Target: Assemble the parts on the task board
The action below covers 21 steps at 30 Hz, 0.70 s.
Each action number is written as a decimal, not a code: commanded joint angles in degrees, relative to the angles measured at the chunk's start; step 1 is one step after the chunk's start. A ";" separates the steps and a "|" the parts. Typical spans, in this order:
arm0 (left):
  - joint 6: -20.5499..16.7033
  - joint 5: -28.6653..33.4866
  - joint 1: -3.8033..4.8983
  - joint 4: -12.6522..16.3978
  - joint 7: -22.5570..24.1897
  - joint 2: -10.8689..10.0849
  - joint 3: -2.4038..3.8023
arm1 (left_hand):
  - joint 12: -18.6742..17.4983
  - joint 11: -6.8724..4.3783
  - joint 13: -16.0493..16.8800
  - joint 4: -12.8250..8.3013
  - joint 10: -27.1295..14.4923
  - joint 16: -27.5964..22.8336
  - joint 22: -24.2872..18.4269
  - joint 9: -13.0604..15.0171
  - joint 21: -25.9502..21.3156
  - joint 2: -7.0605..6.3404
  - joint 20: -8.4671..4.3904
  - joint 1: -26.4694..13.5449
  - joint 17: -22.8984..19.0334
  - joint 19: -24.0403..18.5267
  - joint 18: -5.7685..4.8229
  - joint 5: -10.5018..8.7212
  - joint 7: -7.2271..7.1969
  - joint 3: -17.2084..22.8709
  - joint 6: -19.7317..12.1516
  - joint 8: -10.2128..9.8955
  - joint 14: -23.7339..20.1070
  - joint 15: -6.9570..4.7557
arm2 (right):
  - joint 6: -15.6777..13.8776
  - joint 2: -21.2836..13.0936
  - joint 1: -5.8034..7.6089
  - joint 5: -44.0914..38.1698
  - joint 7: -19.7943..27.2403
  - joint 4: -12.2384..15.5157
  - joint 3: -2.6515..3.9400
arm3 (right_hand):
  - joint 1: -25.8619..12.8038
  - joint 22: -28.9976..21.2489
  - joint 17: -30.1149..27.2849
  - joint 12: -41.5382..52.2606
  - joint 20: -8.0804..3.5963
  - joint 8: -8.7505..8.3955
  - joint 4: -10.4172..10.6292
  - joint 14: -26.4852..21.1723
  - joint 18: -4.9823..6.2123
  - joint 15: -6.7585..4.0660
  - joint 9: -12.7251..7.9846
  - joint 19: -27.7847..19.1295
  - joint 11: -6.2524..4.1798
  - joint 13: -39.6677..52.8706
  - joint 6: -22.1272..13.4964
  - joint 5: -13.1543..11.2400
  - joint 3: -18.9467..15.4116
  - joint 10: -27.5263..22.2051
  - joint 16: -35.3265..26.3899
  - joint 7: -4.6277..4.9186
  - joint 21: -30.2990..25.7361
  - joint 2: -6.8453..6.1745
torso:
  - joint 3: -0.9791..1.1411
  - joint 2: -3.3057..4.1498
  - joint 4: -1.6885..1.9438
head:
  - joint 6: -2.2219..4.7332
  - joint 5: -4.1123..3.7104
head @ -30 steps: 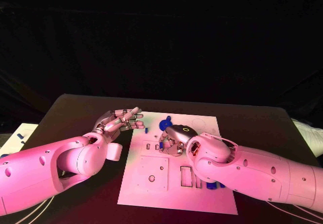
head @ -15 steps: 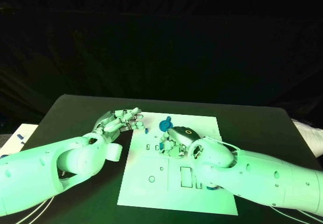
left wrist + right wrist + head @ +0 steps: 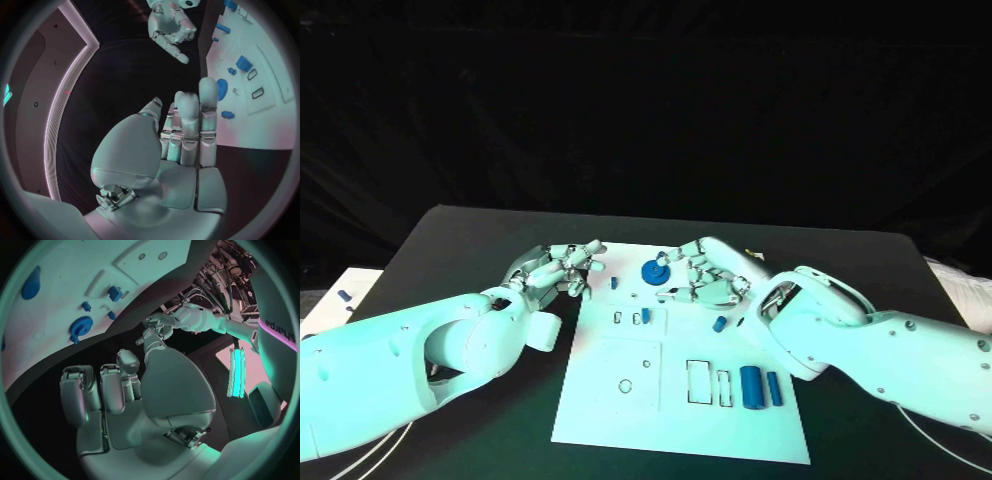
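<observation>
Both robot hands hover empty over the task board's (image 3: 625,405) far end: left robot hand (image 3: 564,268) and right robot hand (image 3: 708,272), fingers apart, flank the blue gear (image 3: 655,270), the right one drawing away.

Two bulky white arms, smooth rounded shells; silver segmented left hand (image 3: 563,267), right hand (image 3: 711,274)

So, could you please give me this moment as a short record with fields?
surface: black table
task board: white plate, mid-table
left hand: at the board's left edge, holds nothing, fingers extended
right hand: above the board's far part, holds nothing
gear: blue, round, between the hands
cylinders: two blue, lying side by side near the board's right edge
</observation>
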 commanded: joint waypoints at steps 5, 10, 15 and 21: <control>10.79 -23.17 1.72 -1.94 -26.78 0.88 0.09 | 16.90 -1.29 15.81 3.88 -0.33 32.44 26.12 1.68 21.57 0.06 -1.40 -4.38 29.67 4.20 -3.51 -0.35 -1.75 -1.66 1.46 3.22 4.39 -1.24 | 2.10 -5.89 3.30 19.84 7.53 0.41 0.17 | 1.38 8.81 3.08 0.26 0.19 0.34 -0.06 3.30 0.85 0.35 0.43 0.89 -0.23 -0.23 0.70 1.18 -0.75 -0.10 -0.49 -0.27 -0.23 1.44 | 0.51 -0.80 -0.42 | -0.09 0.33; 16.49 -37.97 3.55 -3.70 -38.42 2.79 0.09 | 30.66 -1.59 28.82 5.86 -3.29 36.82 32.78 3.85 26.31 0.85 -1.24 -8.88 34.31 5.03 -4.18 -1.09 -2.77 -4.99 2.11 7.54 5.53 -1.63 | 1.92 -8.32 4.21 22.17 8.25 0.18 0.20 | 1.97 8.51 2.74 0.03 0.13 0.20 -0.31 3.23 0.93 0.31 0.49 0.66 -0.26 -0.51 0.59 1.67 -0.89 -0.26 -0.75 -0.28 -0.41 1.90 | 0.98 -1.21 -0.65 | -0.23 0.80; 18.74 -47.36 5.39 -5.19 -46.03 5.35 0.10 | 50.39 -2.99 48.25 5.90 -0.23 38.12 42.15 9.01 31.86 1.74 -2.14 -10.24 35.70 8.78 -5.79 -1.14 -4.42 -8.20 2.69 14.76 5.95 -2.75 | 1.67 -9.57 4.63 23.15 8.37 -0.14 0.21 | 2.10 8.46 2.68 0.04 0.12 0.24 -0.38 3.21 0.94 0.30 0.54 0.62 -0.28 -0.55 0.69 1.83 -0.98 -0.26 -0.81 -0.30 -0.44 1.98 | 1.24 -1.45 -0.89 | -0.13 0.97; 21.03 -52.13 7.53 -6.72 -51.68 8.59 0.10 | 57.06 -3.77 55.11 5.86 0.45 38.12 46.17 17.15 34.00 3.15 -2.70 -11.26 35.70 10.41 -6.51 -1.22 -5.11 -12.04 -1.31 22.89 5.95 -3.23 | 1.82 -9.75 4.76 24.25 7.38 -0.15 0.20 | 2.17 8.23 2.41 -0.09 0.10 0.30 -0.41 3.15 1.00 0.28 0.60 0.44 -0.31 -0.68 0.84 1.93 -1.09 -0.33 -1.00 -0.34 -0.57 2.05 | 1.51 -1.64 -1.15 | -0.32 1.04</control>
